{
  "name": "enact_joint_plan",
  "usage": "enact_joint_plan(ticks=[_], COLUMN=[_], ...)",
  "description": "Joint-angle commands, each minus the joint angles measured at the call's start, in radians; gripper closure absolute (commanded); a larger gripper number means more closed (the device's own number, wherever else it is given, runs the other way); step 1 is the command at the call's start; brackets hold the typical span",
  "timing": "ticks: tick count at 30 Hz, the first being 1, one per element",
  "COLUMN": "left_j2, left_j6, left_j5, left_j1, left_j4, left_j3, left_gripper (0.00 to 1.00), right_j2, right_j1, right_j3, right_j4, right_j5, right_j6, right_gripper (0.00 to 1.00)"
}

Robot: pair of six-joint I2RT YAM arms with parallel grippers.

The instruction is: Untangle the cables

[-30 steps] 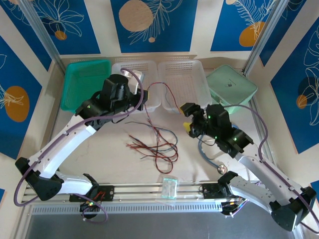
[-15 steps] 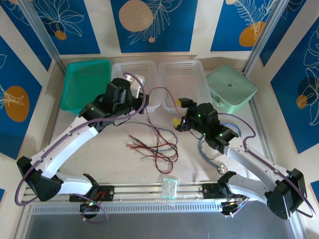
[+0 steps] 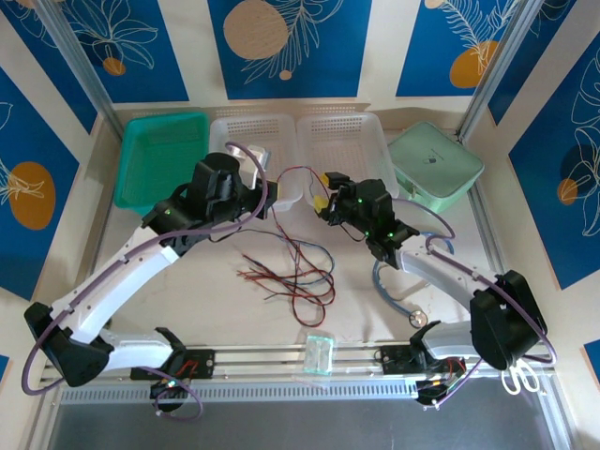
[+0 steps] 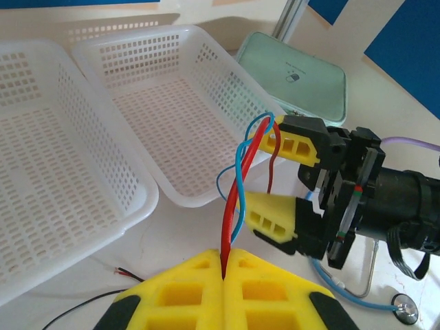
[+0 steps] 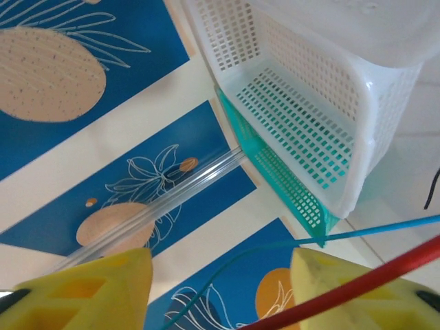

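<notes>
The cables are thin red, black and blue wires. Most of them lie in a loose tangle (image 3: 298,272) on the table's middle. My left gripper (image 4: 225,260) is shut on a red cable (image 4: 237,189), and a blue cable (image 4: 242,165) twists round it as both rise toward the right gripper. In the top view the left gripper (image 3: 273,194) holds a strand that arches over to my right gripper (image 3: 324,191). That right gripper (image 5: 223,295) stands open, with the blue cable (image 5: 385,228) and the red one (image 5: 395,269) crossing its right fingertip and gap.
Two white mesh baskets (image 3: 251,141) (image 3: 345,141) stand behind the grippers, flanked by a green tray (image 3: 157,155) and a mint lidded box (image 3: 433,159). A light-blue stethoscope tube (image 3: 386,291) with its metal disc (image 3: 419,319) lies at the right. A small clear box (image 3: 319,352) sits at the front rail.
My right gripper has swung up and to the left, to the lifted cables by the baskets, and its jaws have narrowed. The left gripper has kept its hold and barely shifted.
</notes>
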Motion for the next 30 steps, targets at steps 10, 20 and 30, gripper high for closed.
enact_joint_plan(ticks=[10, 20, 30], left_j2=[-0.049, -0.034, 0.132], left_j6=[0.004, -0.177, -0.362], left_j5=[0.033, 0.203, 0.489], left_j1=[-0.007, 0.01, 0.047], left_j4=[0.044, 0.131, 0.182], left_j3=[-0.06, -0.041, 0.128], left_gripper=[0.36, 0.25, 0.31], right_j2=[-0.107, -0.181, -0.191], right_j1=[-0.075, -0.27, -0.304], right_j3=[0.055, 0.152, 0.303], right_j4=[-0.079, -0.15, -0.106], right_j5=[0.023, -0.243, -0.596], right_j6=[-0.086, -0.472, -1.085], right_gripper=[1.0, 1.0, 1.0])
